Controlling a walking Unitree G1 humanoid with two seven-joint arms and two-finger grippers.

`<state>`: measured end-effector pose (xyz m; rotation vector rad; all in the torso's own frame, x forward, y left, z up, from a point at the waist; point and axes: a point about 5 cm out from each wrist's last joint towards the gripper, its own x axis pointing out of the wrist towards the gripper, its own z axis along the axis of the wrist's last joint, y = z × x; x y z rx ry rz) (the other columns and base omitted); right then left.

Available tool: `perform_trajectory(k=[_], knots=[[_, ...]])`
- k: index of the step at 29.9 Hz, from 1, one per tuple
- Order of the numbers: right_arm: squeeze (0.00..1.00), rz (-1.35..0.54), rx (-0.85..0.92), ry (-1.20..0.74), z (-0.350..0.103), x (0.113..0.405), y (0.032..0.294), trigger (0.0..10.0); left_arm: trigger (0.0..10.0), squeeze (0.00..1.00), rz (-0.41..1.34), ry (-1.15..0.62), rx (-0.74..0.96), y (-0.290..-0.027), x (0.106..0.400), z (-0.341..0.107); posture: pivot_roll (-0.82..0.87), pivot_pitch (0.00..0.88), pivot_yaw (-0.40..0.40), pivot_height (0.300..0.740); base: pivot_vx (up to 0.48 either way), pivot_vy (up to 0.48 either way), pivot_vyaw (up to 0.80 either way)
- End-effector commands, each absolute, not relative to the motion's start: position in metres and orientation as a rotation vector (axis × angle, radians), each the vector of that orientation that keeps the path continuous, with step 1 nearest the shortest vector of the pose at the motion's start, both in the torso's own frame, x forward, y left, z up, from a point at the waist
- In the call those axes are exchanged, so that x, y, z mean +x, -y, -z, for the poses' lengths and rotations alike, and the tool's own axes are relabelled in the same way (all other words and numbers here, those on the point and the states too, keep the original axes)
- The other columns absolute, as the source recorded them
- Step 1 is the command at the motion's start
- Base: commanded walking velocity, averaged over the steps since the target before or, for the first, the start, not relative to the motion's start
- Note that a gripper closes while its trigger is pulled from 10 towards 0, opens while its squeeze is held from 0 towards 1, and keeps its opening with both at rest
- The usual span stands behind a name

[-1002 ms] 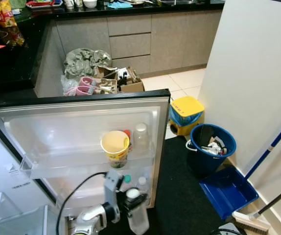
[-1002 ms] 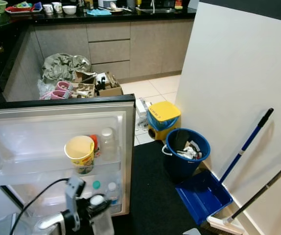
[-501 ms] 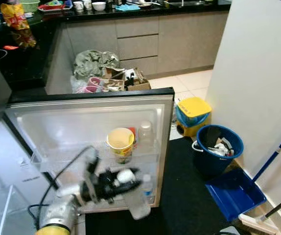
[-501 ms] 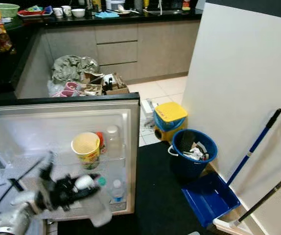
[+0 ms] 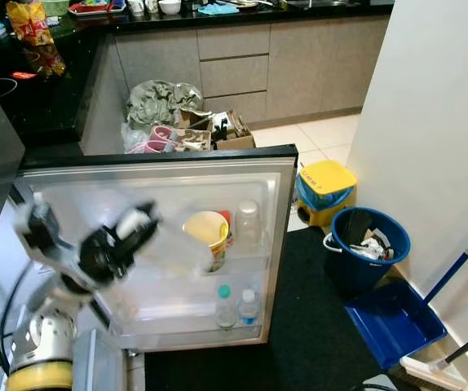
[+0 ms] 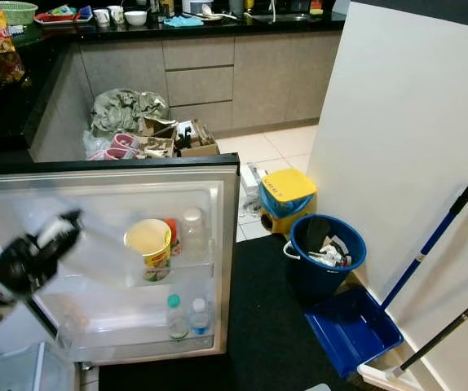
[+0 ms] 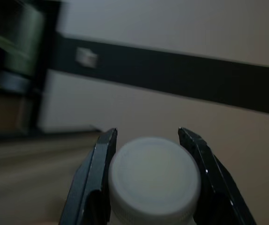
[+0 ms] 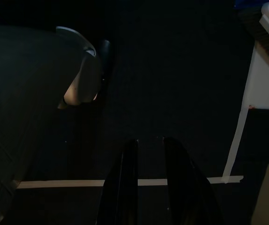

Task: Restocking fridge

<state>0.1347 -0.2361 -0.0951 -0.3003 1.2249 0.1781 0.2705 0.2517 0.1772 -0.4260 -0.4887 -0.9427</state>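
My left gripper [image 5: 118, 241] is raised in front of the open fridge door [image 5: 161, 175], shut on a clear plastic bottle [image 5: 177, 248] with a white cap [image 7: 153, 176]. The bottle lies tilted and blurred across the door's upper shelf, next to a yellow cup [image 5: 207, 232] and a clear bottle [image 5: 248, 221] standing there. Two small bottles [image 5: 236, 305] stand on the lower door shelf. In the left wrist view both black fingers [image 7: 99, 173] clamp the cap. My right gripper [image 8: 148, 139] hangs idle over the dark mat, its fingers close together and holding nothing.
A black mat [image 5: 299, 326] lies beside the door. A blue bucket of rubbish [image 5: 368, 244], a yellow bin [image 5: 325, 189] and a blue dustpan [image 5: 393, 326] stand along the white wall [image 5: 438, 122] to the right. Boxes and bags [image 5: 177, 122] are piled by the cabinets behind.
My left arm has lifted the bottle from low by the mat up and to the left, to the upper door shelf's height. The camera has shifted slightly.
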Motion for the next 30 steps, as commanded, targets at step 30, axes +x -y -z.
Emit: perform_trajectory(k=[30], knots=[[0.00, -0.187, -0.263, -1.237, 0.101, 0.126, 0.223, 10.0, 10.0, 0.00, 0.314, 0.282, -0.216, -0.244, 0.324, -0.129, -0.05, 0.000, 0.052, 0.740, 0.000, 0.000, 0.00]])
